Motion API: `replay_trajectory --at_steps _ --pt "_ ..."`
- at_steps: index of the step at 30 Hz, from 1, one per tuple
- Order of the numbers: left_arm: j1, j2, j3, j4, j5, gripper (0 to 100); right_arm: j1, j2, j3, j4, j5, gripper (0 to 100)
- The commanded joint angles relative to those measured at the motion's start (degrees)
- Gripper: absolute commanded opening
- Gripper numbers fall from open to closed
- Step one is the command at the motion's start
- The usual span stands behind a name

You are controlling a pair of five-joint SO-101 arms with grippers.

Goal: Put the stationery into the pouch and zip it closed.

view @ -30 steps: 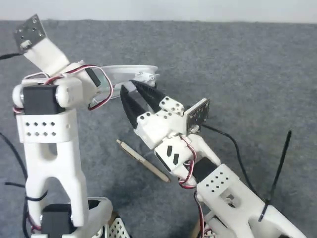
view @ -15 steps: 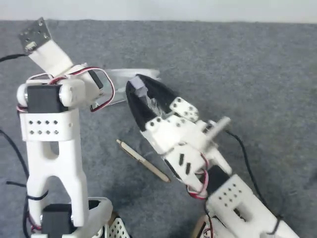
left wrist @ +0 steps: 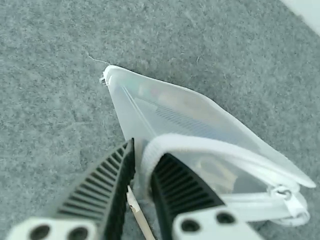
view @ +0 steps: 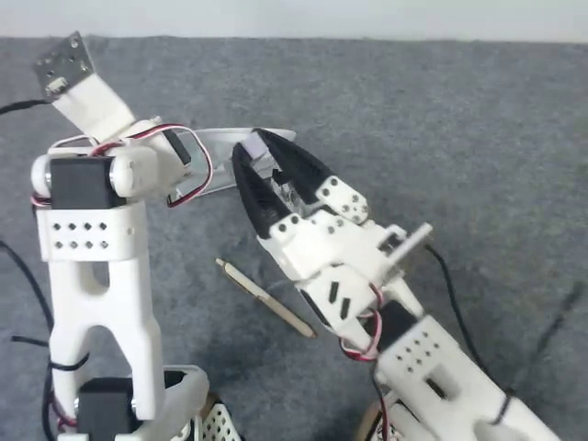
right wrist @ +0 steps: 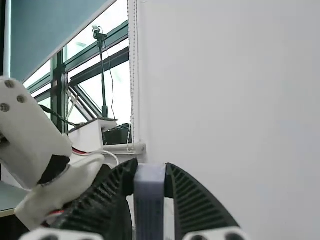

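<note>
Pinching the pouch (left wrist: 200, 120) by its white zip rim, the left gripper (left wrist: 145, 152) has its jaws narrow on the fabric edge and props the mouth open. The pouch is held up off the grey mat (view: 459, 138). It is clear, thin-walled plastic. Some contents show dimly inside, but I cannot tell what they are. The zip pull (left wrist: 285, 192) sits at the end of the rim away from the pinch.

The right gripper (view: 253, 145) clamps a small lavender eraser (right wrist: 149, 200), jaws close on its two flat sides, just above the pouch mouth. Whether the eraser is over the opening or just beside the rim, I cannot tell.

The pencil (view: 266, 299) lies on the mat outside the pouch, near its open side and apart from both grippers.

Handling, as judgement:
- **Eraser:** light, slightly rubbery and grippy. The flat-side hold looks secure, and it should drop cleanly.
- **Pouch:** soft, floppy and slick. The mouth would likely collapse if the rim were let go, so the stiffer zip tape is the best place to hold.
- **Pencil:** light, stiff and slender, and prone to roll. Take it across mid-shaft so it hangs level, then feed it into the pouch lengthwise.
- **Zip pull:** small, needs a fine pinch, with the pouch anchored at the opposite end of the rim.
</note>
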Motion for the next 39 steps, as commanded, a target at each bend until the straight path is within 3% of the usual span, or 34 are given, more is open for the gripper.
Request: replay_trajectory --at_steps 1,10,20,34,39 --pt "0.0 -2.9 -1.36 -2.11 0.35 1 1.1 7.87 -5.45 -4.97 1.32 0.6" --pt "0.0 -2.9 -1.27 -1.58 0.26 1 2.07 19.56 -4.31 -12.88 5.01 0.6" --pt "0.0 -2.81 -1.27 -1.41 0.26 1 -0.84 19.65 2.81 -13.67 9.14 1.0" --pt "0.0 -2.81 -1.27 -1.49 0.26 1 2.24 19.65 2.11 -32.84 8.97 0.7" --pt "0.0 -2.81 -1.27 -1.49 0.26 1 1.98 20.62 0.26 -31.52 8.7 0.7"
